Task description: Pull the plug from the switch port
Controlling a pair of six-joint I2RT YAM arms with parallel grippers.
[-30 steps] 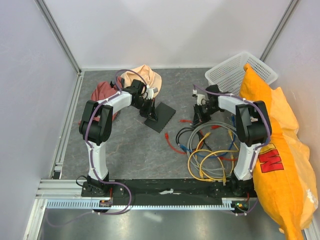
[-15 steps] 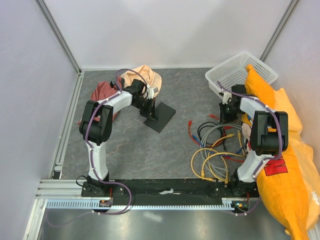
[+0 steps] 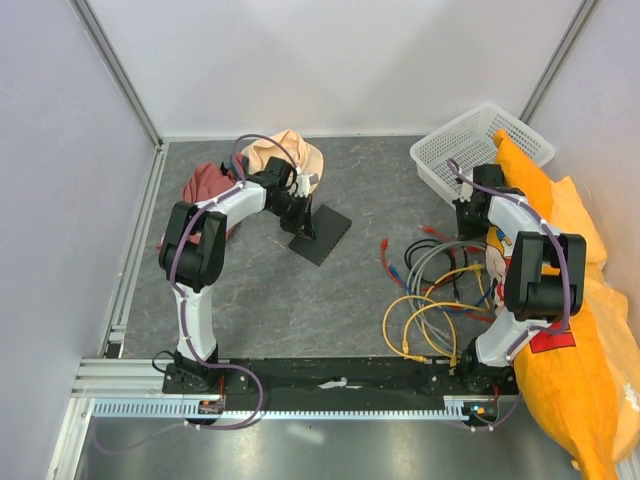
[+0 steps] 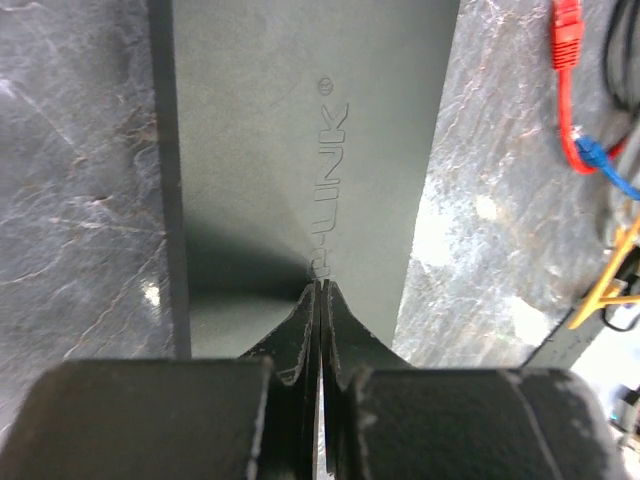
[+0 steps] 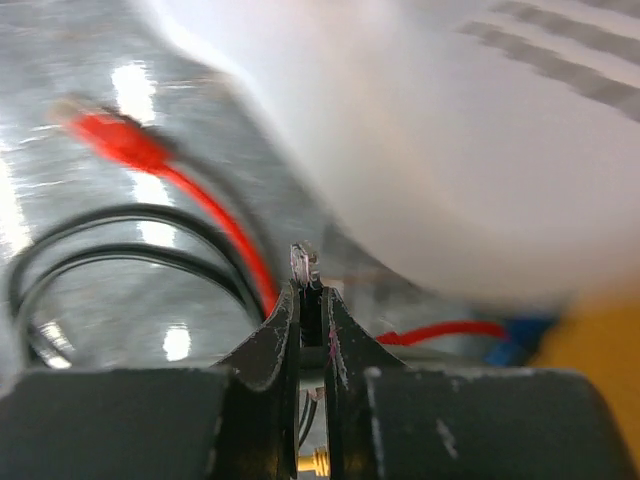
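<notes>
The clenched left gripper point(image 4: 318, 288) is pressing the black switch point(image 4: 290, 150), at five o'clock of the peach hat point(image 3: 285, 155), seemingly pinning it, while the right gripper point(image 5: 308, 280) is pinching a clear plug point(image 5: 303, 256) well apart at three o'clock.

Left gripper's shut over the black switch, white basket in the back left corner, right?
No, the white basket sits in the back right corner, per the top external view. The left gripper is shut over the black switch.

switch point(image 3: 328, 230) mid-table, hats point(image 3: 285, 152) behind it leftward, basket point(image 3: 450, 150) far right, cables point(image 3: 430, 300) before basket
</notes>
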